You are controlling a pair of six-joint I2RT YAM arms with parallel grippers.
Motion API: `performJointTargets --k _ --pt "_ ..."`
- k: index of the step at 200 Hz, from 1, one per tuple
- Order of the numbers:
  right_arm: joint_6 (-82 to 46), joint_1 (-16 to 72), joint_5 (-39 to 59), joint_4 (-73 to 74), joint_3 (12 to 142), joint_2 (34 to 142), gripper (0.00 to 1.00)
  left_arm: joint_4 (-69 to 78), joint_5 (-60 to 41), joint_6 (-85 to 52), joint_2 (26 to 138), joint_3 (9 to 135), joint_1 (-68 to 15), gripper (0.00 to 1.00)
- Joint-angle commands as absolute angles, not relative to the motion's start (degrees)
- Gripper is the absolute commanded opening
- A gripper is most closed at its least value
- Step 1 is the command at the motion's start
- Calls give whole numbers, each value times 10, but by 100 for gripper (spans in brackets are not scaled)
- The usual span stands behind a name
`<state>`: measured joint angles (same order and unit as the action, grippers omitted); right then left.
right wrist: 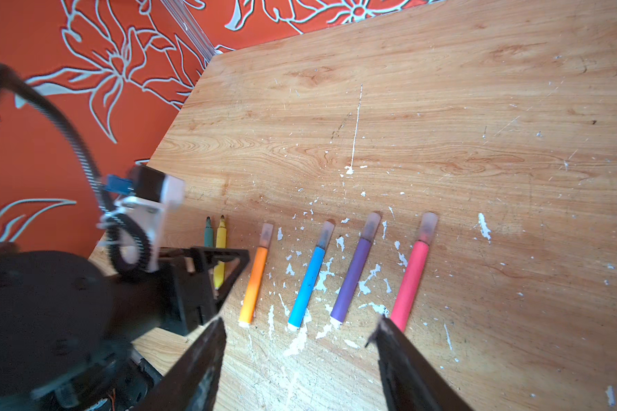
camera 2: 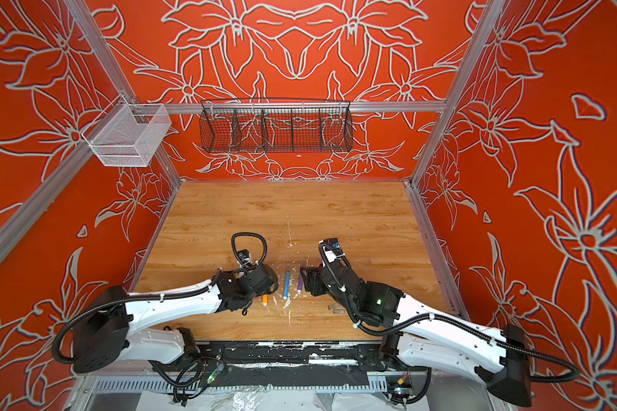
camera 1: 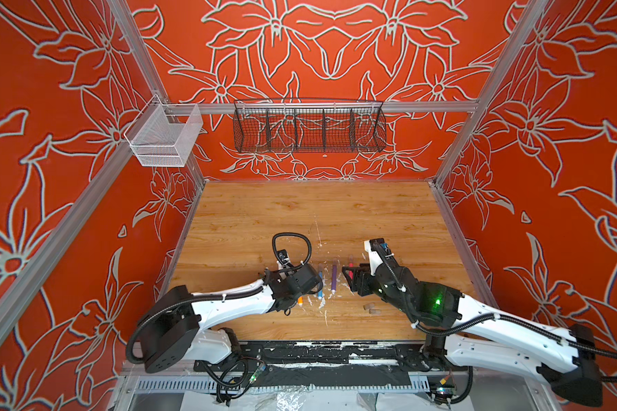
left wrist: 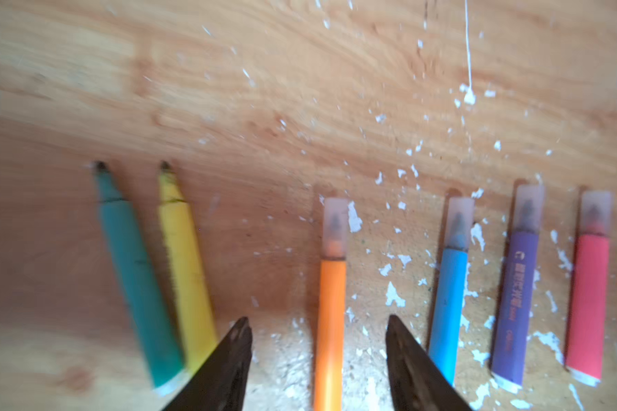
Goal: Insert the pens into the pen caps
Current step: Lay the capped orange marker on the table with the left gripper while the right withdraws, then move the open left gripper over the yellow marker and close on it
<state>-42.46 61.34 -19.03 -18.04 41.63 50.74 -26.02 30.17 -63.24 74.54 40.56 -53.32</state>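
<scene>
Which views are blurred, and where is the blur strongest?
Left wrist view: blurred all over, worst on the green pen and yellow pen. Right wrist view: table sharp, only the left arm smeared. In both top views: fairly sharp.

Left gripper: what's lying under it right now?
The capped orange pen lies on the table between the left gripper's open jaws, touching neither. In both top views the arm covers most of it, and the green pen and yellow pen entirely.
</scene>
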Motion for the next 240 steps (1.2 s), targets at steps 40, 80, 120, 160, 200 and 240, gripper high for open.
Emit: performJointTargets --k 40,80,120,160,200,240 --pt "-433 612 -169 -168 412 512 68 -377 359 -707 747 417 -532 62" --pt "-437 612 -151 -153 411 536 69 -370 341 -709 748 394 -496 59" --pt "-440 612 -141 -152 408 544 68 -354 329 -708 788 398 -477 43" --pt "-442 612 -146 -156 396 531 68 -344 320 -710 813 395 -458 33" --pt "-445 612 -151 -163 388 519 69 -279 275 -681 831 370 -433 29" --pt "-444 612 -151 -165 391 519 69 -259 257 -688 858 362 -427 27"
